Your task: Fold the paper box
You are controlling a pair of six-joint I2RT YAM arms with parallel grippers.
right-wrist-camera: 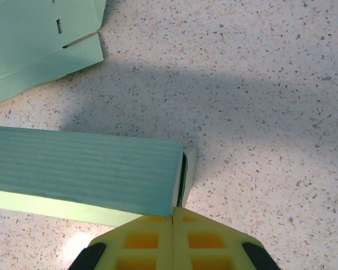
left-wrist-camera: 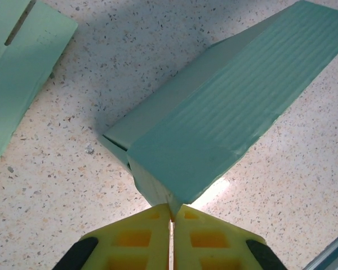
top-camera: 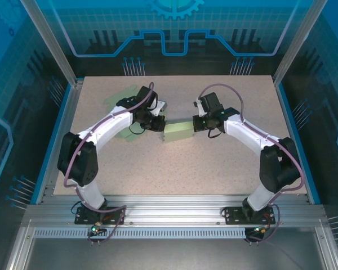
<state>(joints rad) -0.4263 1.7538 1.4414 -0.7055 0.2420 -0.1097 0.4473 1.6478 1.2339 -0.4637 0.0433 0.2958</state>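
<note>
The pale green paper box (top-camera: 177,133) is held up above mid-table between my two grippers, partly folded into a long block. My left gripper (top-camera: 160,125) is shut on the box's left end. In the left wrist view its yellow fingertips (left-wrist-camera: 172,209) pinch a bottom corner of the box (left-wrist-camera: 231,107), whose end wall stands slightly ajar. My right gripper (top-camera: 194,125) is shut at the right end. In the right wrist view its jaws (right-wrist-camera: 173,212) meet on the lower edge of the box (right-wrist-camera: 84,169), beside a narrow end flap (right-wrist-camera: 188,169) that stands a little open.
A second flat green cardboard sheet (top-camera: 121,98) lies at the back left, partly under my left arm. The same sheet (left-wrist-camera: 17,73) lies off to the left in the left wrist view, and its slotted corner (right-wrist-camera: 39,34) is at the upper left in the right wrist view. Speckled tabletop (top-camera: 225,169) lies bare in front.
</note>
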